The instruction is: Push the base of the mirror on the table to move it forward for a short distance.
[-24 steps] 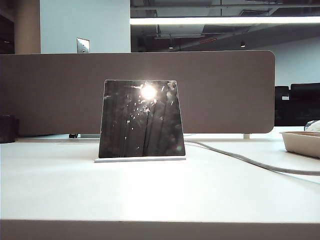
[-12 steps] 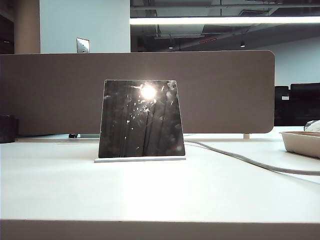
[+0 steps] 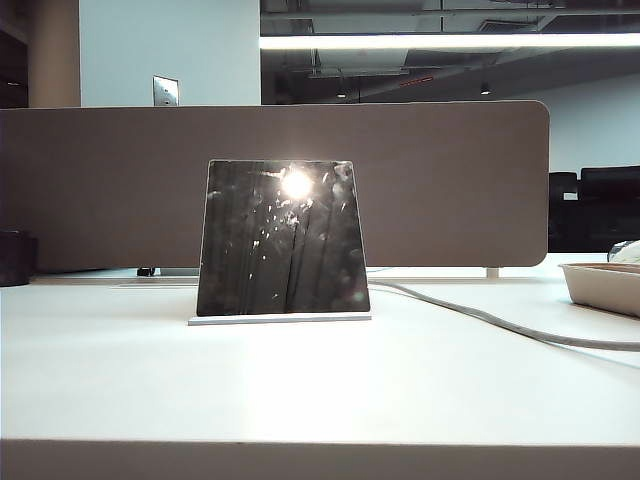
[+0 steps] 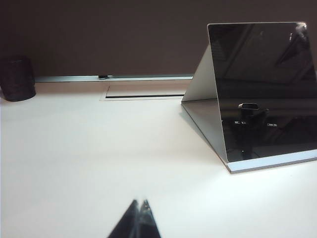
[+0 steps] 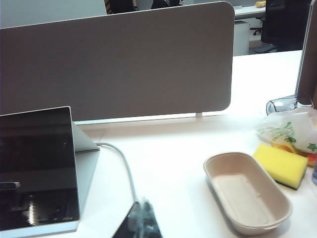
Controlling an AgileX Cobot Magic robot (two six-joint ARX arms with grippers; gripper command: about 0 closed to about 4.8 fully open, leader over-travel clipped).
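A dark, glossy mirror [image 3: 283,238] stands upright near the middle of a white table [image 3: 320,390], leaning slightly back on its thin white base [image 3: 280,319], which lies flat on the tabletop and juts out a little on either side of the glass. A bright spot of light glares off the upper part of the mirror. Behind it runs a long greyish-brown divider [image 3: 450,180], and a grey cable [image 3: 500,325] snakes from behind the mirror across the table toward the right, where the corner of a beige tray [image 3: 605,285] sits at the table's edge. A dark cup [image 3: 14,258] stands at the far left, by the divider. Neither arm is visible from the front. Seen from the left wrist, the left gripper [image 4: 139,218] hangs low over bare tabletop, its two dark fingertips pressed together into a point, well apart from the mirror [image 4: 265,91] and its base [image 4: 272,162], which stand off to one side with the angled rear stand showing. From the right wrist, the right gripper [image 5: 141,220] also has its fingertips closed together and holds nothing; it hovers over the table just beside the mirror's base [image 5: 39,229] and the cable [image 5: 126,171], with the beige tray [image 5: 247,196], a yellow sponge [image 5: 281,164] and a crumpled bag [image 5: 290,129] on the other side.
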